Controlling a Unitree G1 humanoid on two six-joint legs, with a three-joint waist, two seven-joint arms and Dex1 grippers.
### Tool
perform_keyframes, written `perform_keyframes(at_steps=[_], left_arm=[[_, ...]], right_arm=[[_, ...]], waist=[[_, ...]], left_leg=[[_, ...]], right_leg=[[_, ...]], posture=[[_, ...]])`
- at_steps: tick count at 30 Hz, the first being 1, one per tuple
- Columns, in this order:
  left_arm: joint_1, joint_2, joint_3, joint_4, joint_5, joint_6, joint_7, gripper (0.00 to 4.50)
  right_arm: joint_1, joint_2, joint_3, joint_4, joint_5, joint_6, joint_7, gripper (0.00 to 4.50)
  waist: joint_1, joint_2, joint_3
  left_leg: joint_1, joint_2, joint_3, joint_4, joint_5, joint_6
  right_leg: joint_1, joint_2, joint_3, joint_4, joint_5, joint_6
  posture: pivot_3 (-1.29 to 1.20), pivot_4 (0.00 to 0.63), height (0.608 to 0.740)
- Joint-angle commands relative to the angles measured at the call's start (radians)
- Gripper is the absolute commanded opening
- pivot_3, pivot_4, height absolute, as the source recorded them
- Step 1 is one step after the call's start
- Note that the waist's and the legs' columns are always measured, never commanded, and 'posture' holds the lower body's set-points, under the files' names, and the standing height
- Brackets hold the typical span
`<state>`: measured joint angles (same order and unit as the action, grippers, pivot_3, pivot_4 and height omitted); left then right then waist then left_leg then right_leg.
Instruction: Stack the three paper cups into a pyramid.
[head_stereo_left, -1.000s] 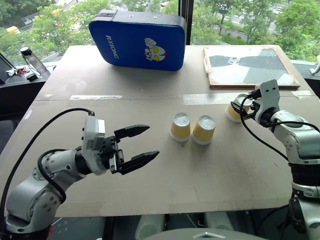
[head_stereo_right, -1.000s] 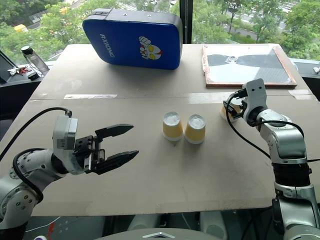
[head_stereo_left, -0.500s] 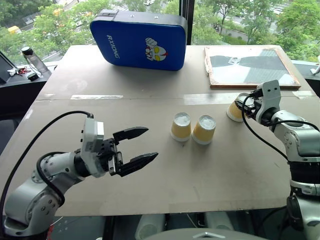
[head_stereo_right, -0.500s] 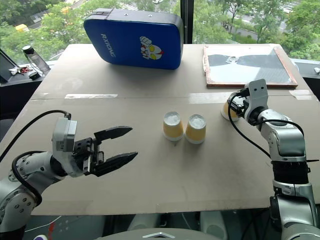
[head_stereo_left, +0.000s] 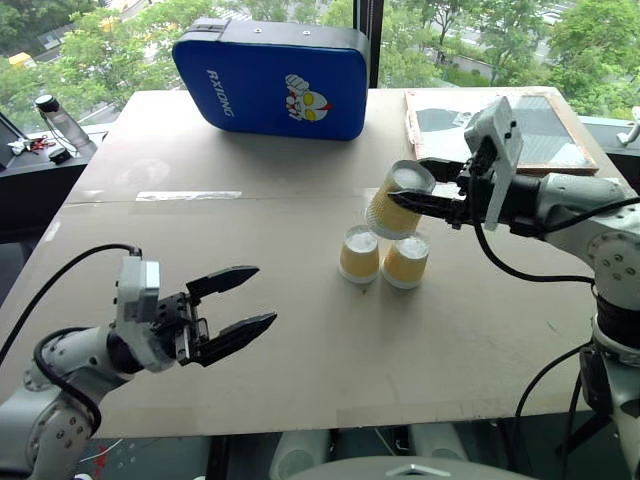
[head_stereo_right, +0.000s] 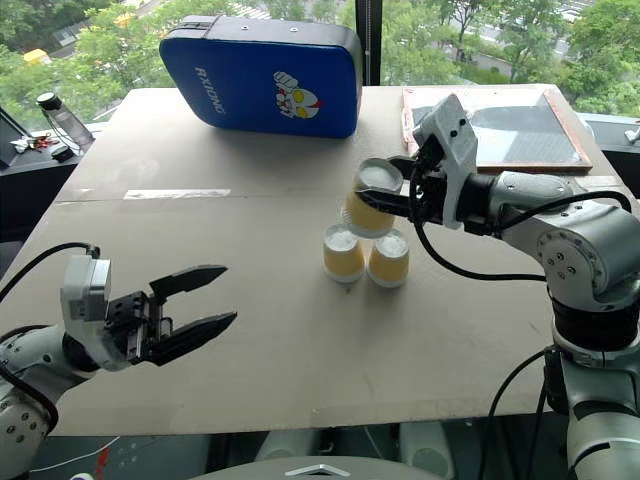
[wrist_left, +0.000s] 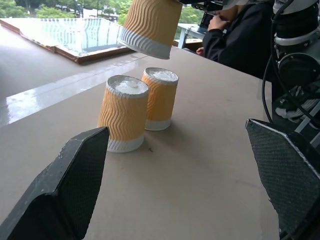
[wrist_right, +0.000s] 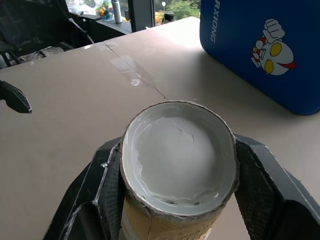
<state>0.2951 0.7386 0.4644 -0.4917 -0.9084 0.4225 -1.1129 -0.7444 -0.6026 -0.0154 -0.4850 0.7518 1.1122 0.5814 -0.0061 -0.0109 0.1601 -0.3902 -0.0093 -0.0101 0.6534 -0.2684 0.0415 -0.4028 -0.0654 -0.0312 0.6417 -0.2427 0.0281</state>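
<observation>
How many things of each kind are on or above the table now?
Paper cups: 3 (one held, two standing)
Blue padded case: 1
Framed board: 1
Total: 5

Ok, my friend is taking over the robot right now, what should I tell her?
Right gripper: shut on the third cup, held upside down and tilted, in the air just above the other two.
Left gripper: open, holding nothing, off to the left over the table.
Two cups: upside down, side by side on the table.
Done: base pair set, third cup picked up.
Left: level the cup, set it across both bases, let go.
</observation>
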Motion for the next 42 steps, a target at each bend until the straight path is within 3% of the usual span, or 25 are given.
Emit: perform_keyframes(at_steps=[1,13,14,17,24,30,33,36,42], left_arm=[[0.011,0.004,0.036,-0.004,-0.016,-0.01,-0.019,4.5],[0.012,-0.007,0.058,-0.017,-0.034,-0.015,-0.02,4.5],[0.007,-0.004,0.061,-0.013,-0.038,-0.013,-0.024,4.5],[-0.003,-0.007,0.065,-0.01,-0.041,-0.011,-0.029,4.5],[-0.014,-0.017,0.056,-0.014,-0.063,0.004,-0.026,4.5],[-0.03,-0.046,-0.008,0.002,-0.005,-0.014,0.001,4.5],[-0.031,-0.043,-0.04,0.046,0.08,-0.026,0.034,4.5],[-0.012,-0.034,-0.037,0.083,0.13,-0.037,0.05,4.5],[0.031,-0.018,-0.041,0.156,0.219,-0.055,0.047,4.5]], right_arm=[[-0.015,-0.035,0.019,-0.026,-0.025,-0.021,0.011,2.23],[0.021,-0.06,0.101,0.005,-0.088,-0.062,0.041,2.23],[0.026,-0.06,0.106,0.01,-0.093,-0.066,0.046,3.24],[0.035,-0.063,0.112,0.018,-0.104,-0.081,0.057,4.43],[0.062,-0.084,-0.07,-0.013,-0.028,-0.154,0.113,4.43],[0.324,-0.168,-0.272,-0.081,0.066,-0.259,0.268,4.43],[0.623,-0.188,-0.379,-0.074,-0.032,-0.426,0.391,4.43],[0.821,-0.178,-0.469,-0.075,-0.068,-0.532,0.446,4.43],[1.097,-0.14,-0.581,-0.038,-0.154,-0.706,0.498,4.43]], waist=[[0.001,0.0,0.0],[-0.002,0.0,0.0],[-0.002,-0.001,-0.001],[-0.003,-0.001,-0.001],[-0.001,-0.001,-0.001],[0.018,-0.002,-0.001],[0.026,-0.006,-0.004],[0.029,-0.005,-0.003],[0.017,-0.005,-0.003]], left_leg=[[-0.001,0.0,0.0,0.0,0.0,0.0],[-0.006,0.0,0.0,0.0,0.0,0.0],[-0.006,0.0,0.0,0.0,0.0,0.0],[-0.006,0.0,0.0,0.0,0.0,0.0],[-0.007,0.0,0.0,0.0,0.0,0.0],[-0.007,-0.001,0.0,0.0,0.0,0.0],[-0.006,0.0,-0.001,0.001,0.0,0.0],[-0.006,-0.001,-0.001,0.001,0.0,0.0],[0.0,0.002,0.002,0.002,0.0,0.0]], right_leg=[[-0.001,0.0,0.0,0.0,0.0,0.0],[-0.006,0.0,-0.001,0.001,0.0,0.0],[-0.006,0.0,-0.001,0.001,0.0,0.0],[-0.006,0.0,-0.001,0.001,0.0,0.0],[-0.006,0.0,-0.001,0.001,0.0,0.0],[-0.006,-0.001,-0.001,0.001,0.001,0.0],[-0.005,0.0,-0.002,0.001,0.001,0.001],[-0.004,0.001,-0.002,0.001,0.001,0.001],[0.0,0.003,0.001,0.001,0.001,0.001]], posture=[[0.0,0.15,0.74],[0.0,0.15,0.74],[0.0,0.15,0.74],[0.0,0.15,0.74],[0.0,0.15,0.74],[0.0,0.15,0.74],[0.0,0.15,0.74],[0.0,0.15,0.74],[0.0,0.15,0.74]])
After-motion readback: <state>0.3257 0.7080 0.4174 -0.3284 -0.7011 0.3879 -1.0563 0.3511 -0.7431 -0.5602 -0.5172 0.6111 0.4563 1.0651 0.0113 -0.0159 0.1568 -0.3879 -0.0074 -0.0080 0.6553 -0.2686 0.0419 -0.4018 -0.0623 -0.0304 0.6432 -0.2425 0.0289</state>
